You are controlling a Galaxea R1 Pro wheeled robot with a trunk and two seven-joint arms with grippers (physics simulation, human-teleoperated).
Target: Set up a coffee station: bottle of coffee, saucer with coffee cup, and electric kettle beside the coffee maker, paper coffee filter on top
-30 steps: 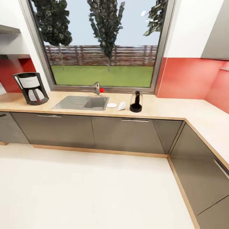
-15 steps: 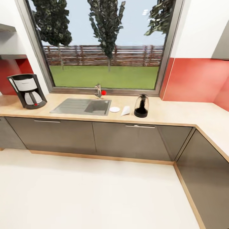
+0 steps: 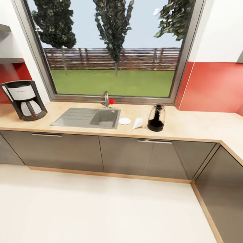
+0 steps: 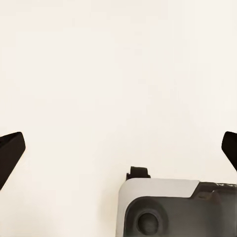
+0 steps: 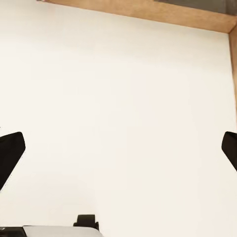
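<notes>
The sink is sunk into the desk below a wide window, with a tap and a red knob at its back edge. Taking the sink as landmark: the coffee maker stands well off to one side of it, toward the red wall under the kitchen shelf. On the sink's other side the saucer lies just beside the basin, the paper coffee filter lies next to the saucer, farther from the sink, and the electric kettle stands upright beyond the filter. Nothing stands between these three. Grey cabinet fronts run under the sink, and pale floor spreads out before them.

The left gripper hangs over bare floor, jaws spread wide and empty, a grey part of the robot below it. The right gripper likewise has its jaws wide apart with nothing between them, above floor near a wooden plinth strip. Every task thing by the sink is far from both jaws.
</notes>
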